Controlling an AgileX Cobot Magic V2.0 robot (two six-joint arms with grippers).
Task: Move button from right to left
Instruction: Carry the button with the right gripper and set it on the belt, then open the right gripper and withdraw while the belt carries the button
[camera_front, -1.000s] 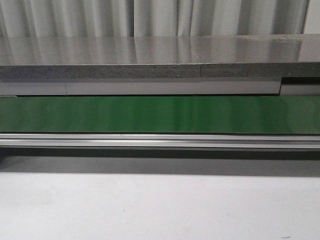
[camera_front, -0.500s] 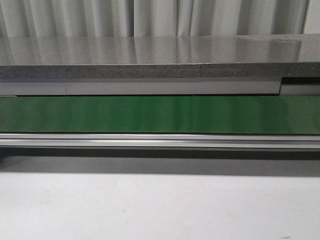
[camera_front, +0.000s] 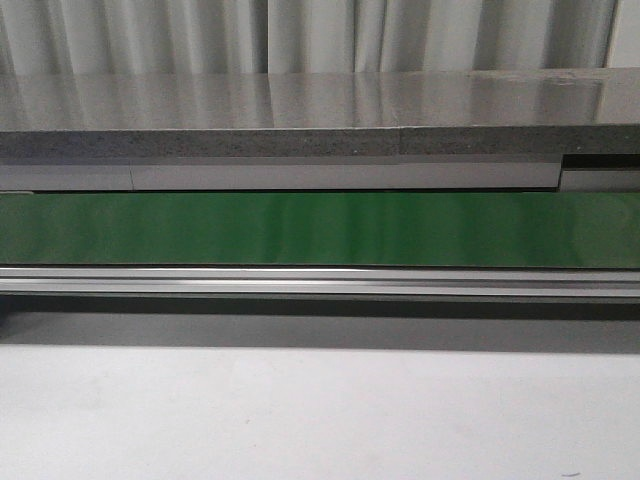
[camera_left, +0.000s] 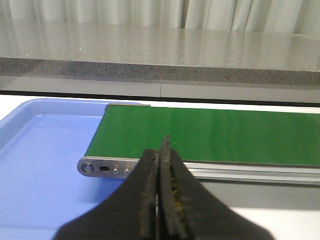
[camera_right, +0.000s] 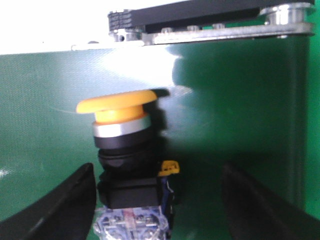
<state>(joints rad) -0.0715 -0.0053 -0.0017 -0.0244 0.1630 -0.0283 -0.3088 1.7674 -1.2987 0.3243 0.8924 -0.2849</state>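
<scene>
The button (camera_right: 125, 160) is on its side between the right gripper's (camera_right: 157, 210) spread fingers, a wide gap lying open beside one finger (camera_right: 265, 210).

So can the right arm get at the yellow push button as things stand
Probably yes. The right gripper is open, and the push button lies on its side on the green belt between its fingers, nearer one of them, with nothing blocking it. Neither shows in the front view.

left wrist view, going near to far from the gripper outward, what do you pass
left gripper, jaws closed → metal conveyor end plate → green belt → grey speckled counter → pale curtain. The blue tray lies beside and under the belt's end, so it has no clear place.
</scene>
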